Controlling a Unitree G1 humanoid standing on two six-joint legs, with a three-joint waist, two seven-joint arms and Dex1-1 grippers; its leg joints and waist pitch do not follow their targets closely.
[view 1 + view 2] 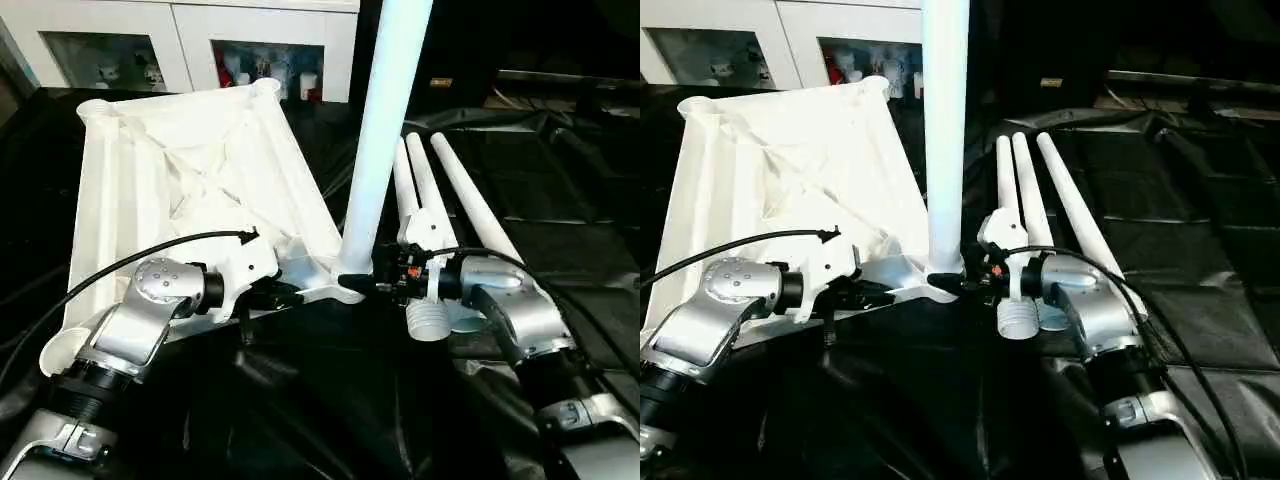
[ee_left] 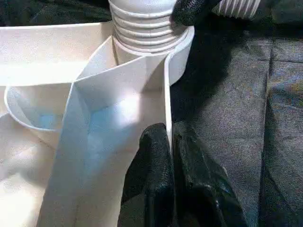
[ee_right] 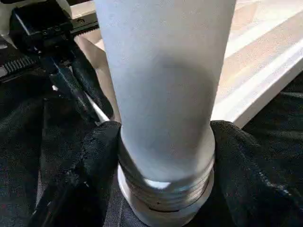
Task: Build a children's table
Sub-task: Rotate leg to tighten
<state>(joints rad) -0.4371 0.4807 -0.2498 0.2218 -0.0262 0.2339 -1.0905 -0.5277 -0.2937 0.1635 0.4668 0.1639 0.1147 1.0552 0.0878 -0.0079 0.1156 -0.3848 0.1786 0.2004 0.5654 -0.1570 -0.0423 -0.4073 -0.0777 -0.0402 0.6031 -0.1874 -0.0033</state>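
Upright leg (image 1: 385, 120) cut off by top edge, upper end unseen. Tabletop (image 1: 180, 170) near edge hidden behind left forearm (image 1: 140, 320). Cabinet (image 1: 190, 40) contents behind glass too small, blurred to identify. Loose legs' (image 1: 470, 200) threaded ends partly hidden behind right gripper (image 1: 372, 284).

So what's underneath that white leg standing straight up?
The upright leg has its threaded end in a corner socket of the upside-down tabletop. Some threads show above the socket; inside it is hidden. The right claw grips the leg's base.
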